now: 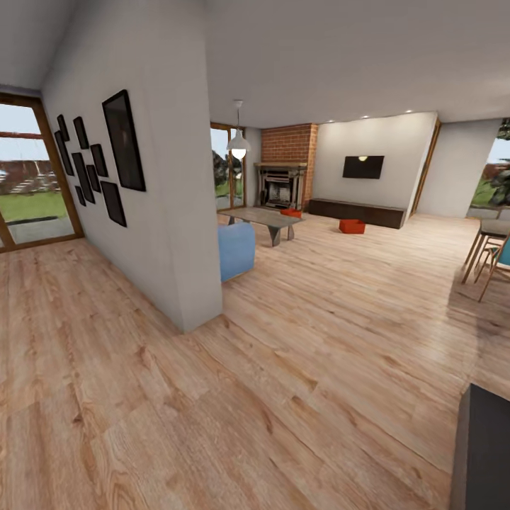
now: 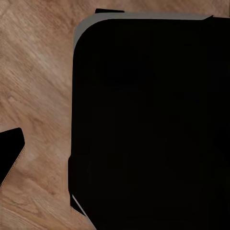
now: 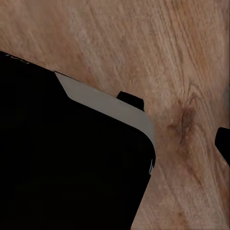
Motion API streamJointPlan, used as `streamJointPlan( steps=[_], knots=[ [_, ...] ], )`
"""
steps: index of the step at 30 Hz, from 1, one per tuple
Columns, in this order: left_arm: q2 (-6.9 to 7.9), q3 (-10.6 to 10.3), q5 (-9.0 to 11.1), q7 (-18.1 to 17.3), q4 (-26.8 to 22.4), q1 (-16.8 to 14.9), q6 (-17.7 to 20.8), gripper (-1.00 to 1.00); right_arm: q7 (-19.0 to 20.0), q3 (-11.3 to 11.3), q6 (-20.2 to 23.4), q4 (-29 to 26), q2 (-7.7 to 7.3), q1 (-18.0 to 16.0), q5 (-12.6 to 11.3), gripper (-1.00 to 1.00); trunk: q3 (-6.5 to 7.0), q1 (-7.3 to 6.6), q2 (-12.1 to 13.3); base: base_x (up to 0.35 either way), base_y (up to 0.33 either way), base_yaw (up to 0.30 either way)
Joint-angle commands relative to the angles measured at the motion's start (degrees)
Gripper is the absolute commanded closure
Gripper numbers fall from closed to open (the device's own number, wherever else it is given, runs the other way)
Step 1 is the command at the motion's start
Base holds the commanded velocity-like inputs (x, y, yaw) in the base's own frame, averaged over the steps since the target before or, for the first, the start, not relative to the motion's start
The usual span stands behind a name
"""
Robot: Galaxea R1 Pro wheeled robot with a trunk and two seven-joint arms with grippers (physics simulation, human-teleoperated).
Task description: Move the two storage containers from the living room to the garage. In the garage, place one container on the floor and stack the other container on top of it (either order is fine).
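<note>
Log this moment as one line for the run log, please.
phase: heading toward bins | place: living room, wood floor | bins: one by the dark cabinet, one by the fireplace | held: nothing seen

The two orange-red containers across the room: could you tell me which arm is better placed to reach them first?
Neither yet. Both storage containers sit far off by the fireplace and the dark cabinet; the robot must drive closer before either arm has an advantage.

Two orange-red storage containers on the plank floor, centre frame: one (image 1: 290, 212) by the fireplace, one (image 1: 352, 226) before the dark cabinet. One pendant lamp (image 1: 239, 145), one TV (image 1: 363, 167), one blue armchair (image 1: 236, 250). Nine black frames (image 1: 124, 140) upper left (a tight cluster).
</note>
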Motion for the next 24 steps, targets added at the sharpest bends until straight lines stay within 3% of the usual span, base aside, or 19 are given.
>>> streamJointPlan(
  steps=[1, 9, 10, 12, 14, 24],
  knots=[
    [0.0, 0.2, 0.3, 0.0, 0.0, 0.0, -0.1, -1.0, -0.1, 0.5, -0.3, 0.1, 0.05, -0.1, -0.6, -1.0, -0.05, 0.03, 0.0, 0.322, 0.0, 0.0],
    [0.0, 0.2, 0.3, 0.0, 0.0, 0.0, -0.1, -1.0, 0.0, 0.5, -0.9, 0.2, -0.84, -0.1, -1.0, -1.0, -0.05, 0.03, 0.0, 0.322, 0.0, 0.0],
    [0.0, 0.2, 0.3, 0.0, 0.0, 0.0, -0.1, -1.0, 0.0, 0.5, -1.0, 0.2, -1.28, -0.1, -1.2, -1.0, -0.05, 0.03, 0.0, 0.322, 0.0, 0.0],
    [0.0, 0.2, 0.3, 0.0, 0.0, 0.0, -0.1, -1.0, 0.0, 0.4, -1.1, 0.2, -3.55, -0.1, -1.4, -1.0, -0.05, 0.03, 0.0, 0.322, 0.0, 0.0],
    [0.0, 0.2, 0.3, 0.0, 0.0, 0.0, -0.1, -1.0, 0.0, 0.4, -1.1, 0.2, -4.19, -0.1, -1.6, -1.0, -0.05, 0.03, 0.0, 0.322, 0.0, 0.0],
    [-0.09, 0.2, 0.3, 0.0, 0.0, 0.0, -0.1, -1.0, 0.3, 0.4, -1.0, 0.2, -4.54, -0.1, -1.5, -1.0, -0.04, 0.03, 0.0, 0.322, 0.0, -0.004]
  ],
)
